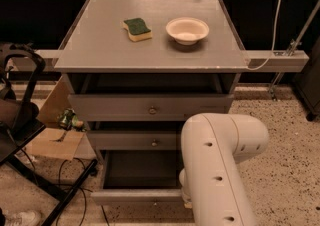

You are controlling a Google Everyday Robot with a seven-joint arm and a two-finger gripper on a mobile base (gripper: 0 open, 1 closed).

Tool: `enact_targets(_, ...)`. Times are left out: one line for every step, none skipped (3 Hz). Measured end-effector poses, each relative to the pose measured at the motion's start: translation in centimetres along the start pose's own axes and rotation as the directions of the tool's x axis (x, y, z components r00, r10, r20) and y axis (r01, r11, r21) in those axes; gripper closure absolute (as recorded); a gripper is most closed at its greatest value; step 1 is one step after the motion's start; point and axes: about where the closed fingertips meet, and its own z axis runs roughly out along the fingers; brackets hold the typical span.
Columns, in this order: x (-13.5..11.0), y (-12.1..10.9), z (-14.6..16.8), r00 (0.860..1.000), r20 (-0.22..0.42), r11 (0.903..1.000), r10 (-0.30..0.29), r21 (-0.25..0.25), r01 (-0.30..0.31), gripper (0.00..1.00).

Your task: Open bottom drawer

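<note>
The bottom drawer point(135, 196) is the lowest of three grey drawers under the table. It stands pulled out, and its dark inside point(140, 169) shows. Its slim front panel faces me, and my arm hides the right part of it. A small knob shows on it. My white arm point(220, 165) reaches down in front of the drawers on the right. My gripper point(186, 202) is down at the drawer's front panel, almost wholly hidden behind the arm.
The mid-sized middle drawer point(132, 140) and the tall top drawer point(150, 106) sit above, each a little out. On the grey table top point(100, 45) lie a green-and-yellow sponge point(137, 28) and a white bowl point(187, 30). A black chair frame point(20, 120), cardboard point(50, 140) and cables lie to the left.
</note>
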Motion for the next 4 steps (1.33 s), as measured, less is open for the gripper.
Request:
enact_targets(0.4, 0.6, 0.1, 1.000, -0.008, 0.9999, 0.005, -0.013, -0.005, 0.96)
enact_targets(1.5, 2.7, 0.4, 0.999, -0.033, 0.9984, 0.019, -0.052, -0.021, 1.00)
enact_targets(2.4, 4.7, 0.9, 0.998, -0.053, 0.9949, 0.033, -0.094, -0.038, 1.00)
enact_targets(3.2, 6.5, 1.3, 0.996, -0.071, 0.9897, 0.045, -0.132, -0.054, 1.00)
